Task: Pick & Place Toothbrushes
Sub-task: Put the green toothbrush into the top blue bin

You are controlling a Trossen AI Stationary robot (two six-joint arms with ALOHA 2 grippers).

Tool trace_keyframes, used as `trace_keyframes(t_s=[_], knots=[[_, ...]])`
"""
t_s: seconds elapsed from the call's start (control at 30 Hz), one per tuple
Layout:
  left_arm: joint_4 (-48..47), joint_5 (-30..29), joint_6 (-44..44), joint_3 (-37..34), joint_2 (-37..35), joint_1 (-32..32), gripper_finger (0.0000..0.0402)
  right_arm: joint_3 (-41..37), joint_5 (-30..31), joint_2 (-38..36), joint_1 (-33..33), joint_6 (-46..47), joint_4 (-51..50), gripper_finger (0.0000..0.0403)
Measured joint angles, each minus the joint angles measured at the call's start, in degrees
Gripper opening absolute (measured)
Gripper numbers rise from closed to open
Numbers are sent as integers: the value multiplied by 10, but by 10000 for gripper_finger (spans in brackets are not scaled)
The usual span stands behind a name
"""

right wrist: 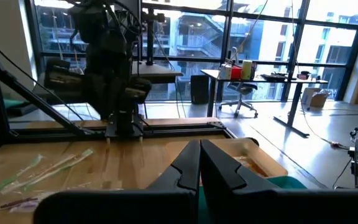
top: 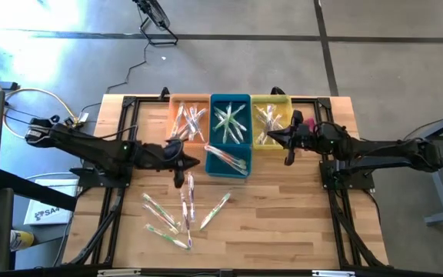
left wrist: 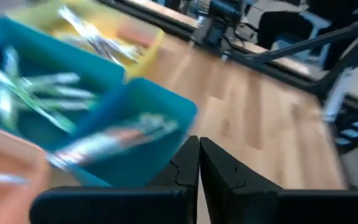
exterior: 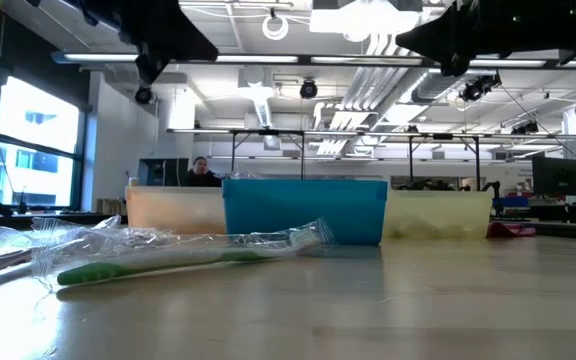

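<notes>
Several wrapped toothbrushes [top: 177, 211] lie loose on the wooden table near its front edge. One with a green handle [exterior: 168, 262] lies closest to the low camera. More toothbrushes fill the orange bin [top: 189, 119], the blue bin [top: 220, 104] and the yellow bin [top: 270, 117] at the far side. Some toothbrushes lie in the blue bin's near compartment. My left gripper [top: 197, 161] hangs shut and empty beside the blue bin's near left corner [left wrist: 199, 149]. My right gripper [top: 270, 136] is shut and empty over the yellow bin's near edge [right wrist: 199, 152].
A pink cloth [top: 310, 123] lies by the right arm, at the yellow bin's right side. Black frame rails run along the table's left and right edges. The wood between the loose toothbrushes and the right rail [top: 298, 208] is bare. A person [exterior: 203, 172] sits in the room beyond.
</notes>
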Motion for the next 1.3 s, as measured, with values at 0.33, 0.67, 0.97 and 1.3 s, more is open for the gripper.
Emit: trace_keyframes(t_s=[0.33,0.67,0.97,1.3], knots=[[45,-16,-124,34,84,-119,9,-8,0,0,0,0,21,4],[-232,-29,-146,272,238,-130,9,-8,-15,0,0,31,0,4],[-409,69,-305,379,336,-130,9,-8,-65,0,0,35,-2,4],[-413,129,-379,379,392,-129,10,-8,-74,0,0,72,-26,4]])
